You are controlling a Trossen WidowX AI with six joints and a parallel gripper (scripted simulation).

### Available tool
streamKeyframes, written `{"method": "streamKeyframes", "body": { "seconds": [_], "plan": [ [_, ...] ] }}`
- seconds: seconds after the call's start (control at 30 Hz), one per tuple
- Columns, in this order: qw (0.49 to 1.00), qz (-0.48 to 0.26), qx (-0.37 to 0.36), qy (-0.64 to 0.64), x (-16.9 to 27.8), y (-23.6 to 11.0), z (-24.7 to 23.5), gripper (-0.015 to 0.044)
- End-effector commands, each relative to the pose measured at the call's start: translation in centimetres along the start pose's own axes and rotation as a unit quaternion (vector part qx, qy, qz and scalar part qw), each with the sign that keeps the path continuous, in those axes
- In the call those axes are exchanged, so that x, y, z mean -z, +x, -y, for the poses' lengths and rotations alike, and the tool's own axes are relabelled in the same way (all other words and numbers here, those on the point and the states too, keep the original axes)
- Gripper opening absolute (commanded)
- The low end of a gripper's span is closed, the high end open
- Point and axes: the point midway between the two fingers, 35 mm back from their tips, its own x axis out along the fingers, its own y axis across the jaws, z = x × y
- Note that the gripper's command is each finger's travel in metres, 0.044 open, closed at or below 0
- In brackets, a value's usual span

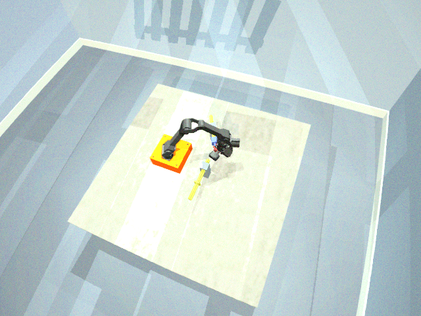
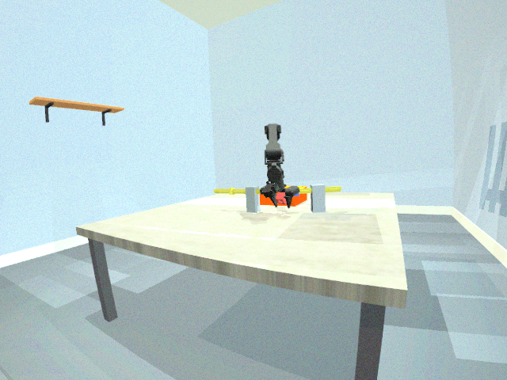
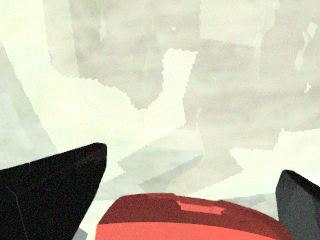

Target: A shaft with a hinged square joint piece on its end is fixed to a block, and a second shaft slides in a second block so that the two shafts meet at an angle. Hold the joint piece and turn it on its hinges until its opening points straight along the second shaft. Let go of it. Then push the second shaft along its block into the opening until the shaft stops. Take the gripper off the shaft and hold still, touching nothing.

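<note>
The red joint piece (image 1: 215, 148) (image 2: 280, 199) (image 3: 190, 230) hangs on the blue hinge part (image 1: 214, 140) (image 2: 296, 194) at the end of the fixed yellow shaft (image 1: 211, 118) (image 2: 334, 189), held by a grey block (image 2: 318, 198). The second yellow shaft (image 1: 193, 192) (image 2: 223, 191) runs through the other grey block (image 1: 204, 166) (image 2: 252, 199), its near end short of the red piece. My gripper (image 1: 220, 153) (image 2: 282, 206) (image 3: 195, 170) is open, its fingers on either side of the red piece, with a gap at the left finger. The opening's direction is hidden.
The arm's orange base (image 1: 179, 163) (image 2: 266, 200) stands beside the shafts. The second shaft has a raised collar (image 1: 197, 182) (image 2: 232, 191) on its outer part. The table (image 1: 224, 237) (image 2: 204, 241) carries both blocks. A wooden shelf (image 2: 78, 104) is on the wall.
</note>
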Motion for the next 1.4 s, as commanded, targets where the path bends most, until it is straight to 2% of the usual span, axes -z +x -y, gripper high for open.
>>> {"method": "streamKeyframes", "body": {
  "seconds": [0.0, 0.07, 1.37],
  "plan": [
    [1.000, -0.003, 0.000, 0.003, 0.12, 0.24, 0.06, 0.0230],
    [1.000, -0.003, 0.000, 0.003, 0.12, 0.24, 0.06, 0.0182],
    [1.000, -0.003, 0.000, 0.003, 0.12, 0.24, 0.06, 0.0182]
  ]
}}
